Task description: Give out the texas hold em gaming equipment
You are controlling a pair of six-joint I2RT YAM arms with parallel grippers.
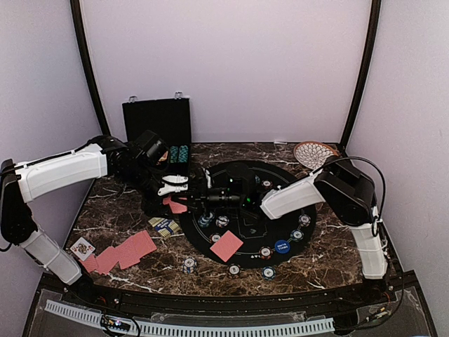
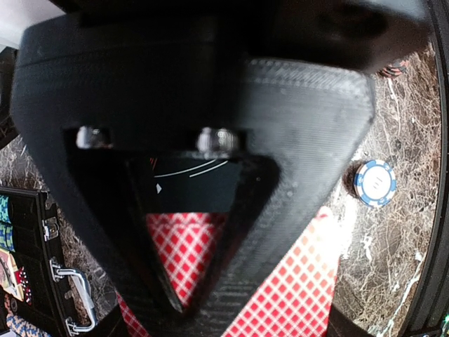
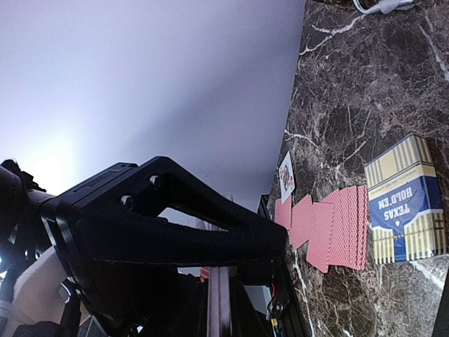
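Observation:
Over the left rim of the round black mat my two grippers meet. My right gripper is shut on a thin stack of playing cards, seen edge-on in its wrist view. My left gripper is closed down on a red-backed card that sticks out from that stack. One more red-backed card lies on the mat among striped poker chips and a blue marker disc. A fan of red-backed cards lies front left with one face-up card.
The blue and gold card box lies left of the mat. An open black case holding chips stands at the back left. A wicker plate sits back right. Loose chips lie on the marble near the mat's front.

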